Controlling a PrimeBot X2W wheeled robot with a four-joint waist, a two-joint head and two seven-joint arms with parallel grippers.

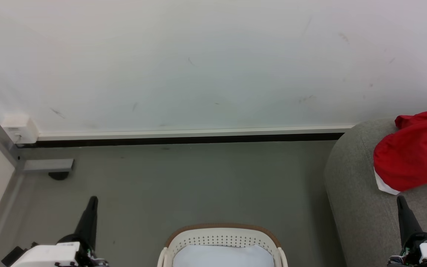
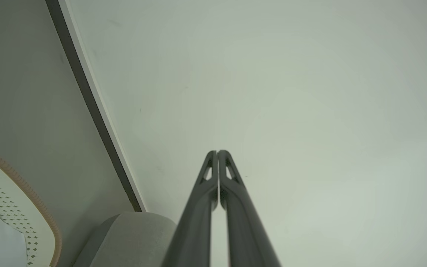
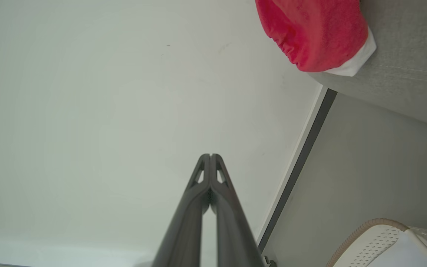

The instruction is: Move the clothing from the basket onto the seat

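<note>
Floor [image 1: 184,185]: grey, mid-frame; basket [image 1: 221,241] standing at bottom centre. Seat [image 1: 361,207]: grey upholstery, right edge of frame; red clothing [image 1: 413,155] heaped on top.

Soft red clothing [image 1: 413,155] on matt woven seat [image 1: 361,207]; perforated plastic basket [image 1: 221,237]

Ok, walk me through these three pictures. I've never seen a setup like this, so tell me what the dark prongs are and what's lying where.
One picture looks down from the robot's head; the other two come from cameras on its wrists, looking along the fingers. The dark prongs are its grippers: the left gripper and the right gripper, both shut and holding nothing. On the floor before the robot stands the white basket with a brown rim; something pale shows inside it. At the right, the red clothing with white trim lies on the grey seat. Behind is a white wall.
</note>
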